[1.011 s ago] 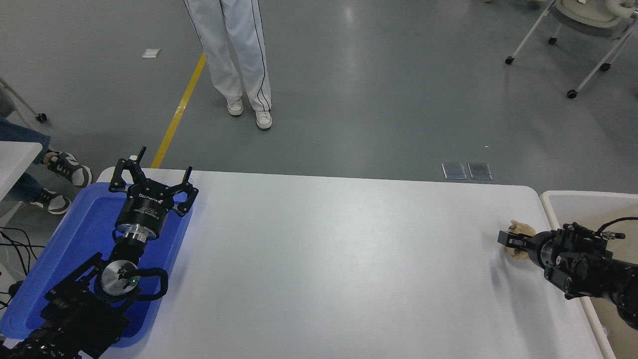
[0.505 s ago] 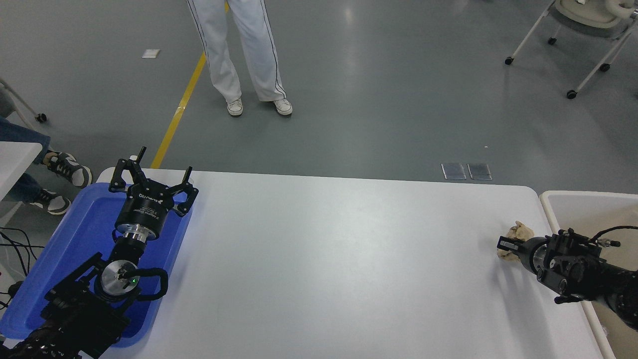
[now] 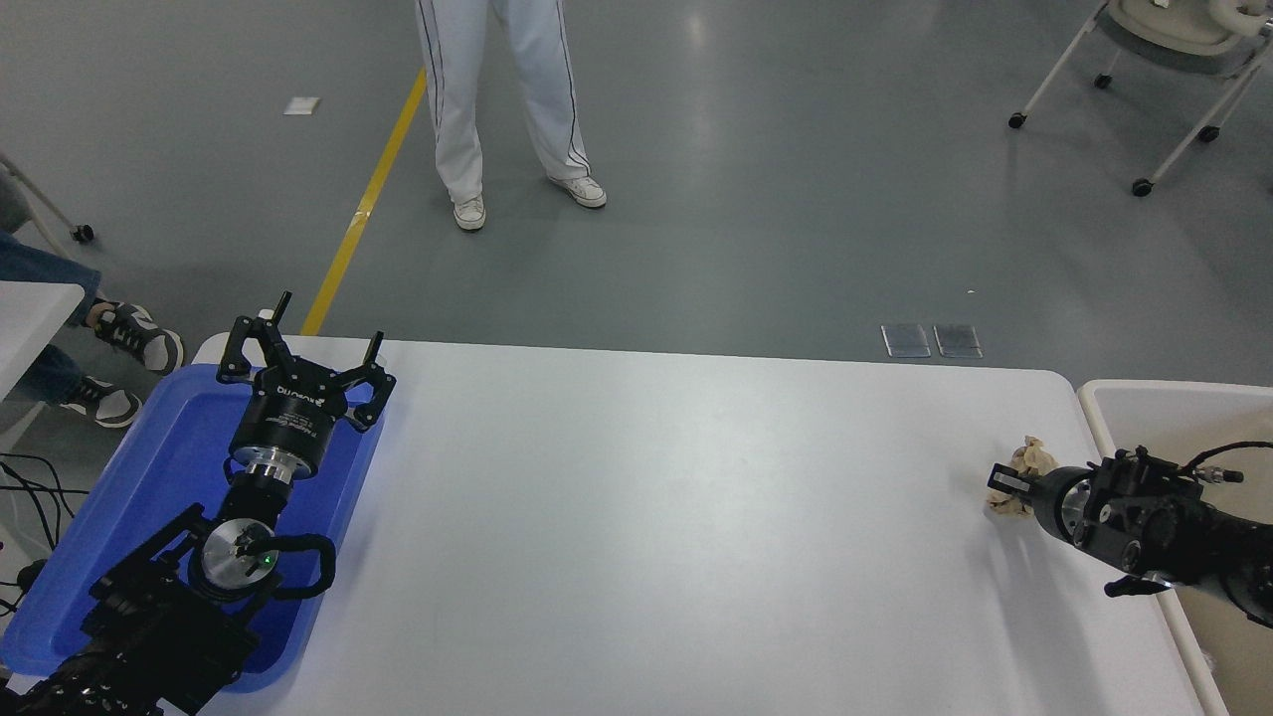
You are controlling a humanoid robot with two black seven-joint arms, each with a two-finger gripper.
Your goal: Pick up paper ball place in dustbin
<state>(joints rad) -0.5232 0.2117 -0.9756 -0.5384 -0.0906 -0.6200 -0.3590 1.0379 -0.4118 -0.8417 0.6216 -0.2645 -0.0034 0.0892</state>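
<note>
The tan, crumpled paper ball (image 3: 1034,457) is at the table's right end, close to the dustbin (image 3: 1096,423), a cream bin with a thick white rim at the picture's right edge. My right gripper (image 3: 1012,484) reaches in from the right over the bin's rim and is shut on the ball; paper shows above and below its fingers. A faint shadow lies on the table under the ball. My left gripper (image 3: 303,360) is parked open over the blue tray at the lower left, holding nothing.
A flat blue tray (image 3: 159,467) lies at the table's left end. A person in white trousers (image 3: 497,89) stands on the floor beyond the far edge. Another person's shoes (image 3: 129,333) are at the left, a wheeled chair frame (image 3: 1144,99) at the top right.
My right wrist has turned a little and shifted slightly with the paper ball still in its grip. The person in white trousers has stepped to the right. The left arm is unmoved.
</note>
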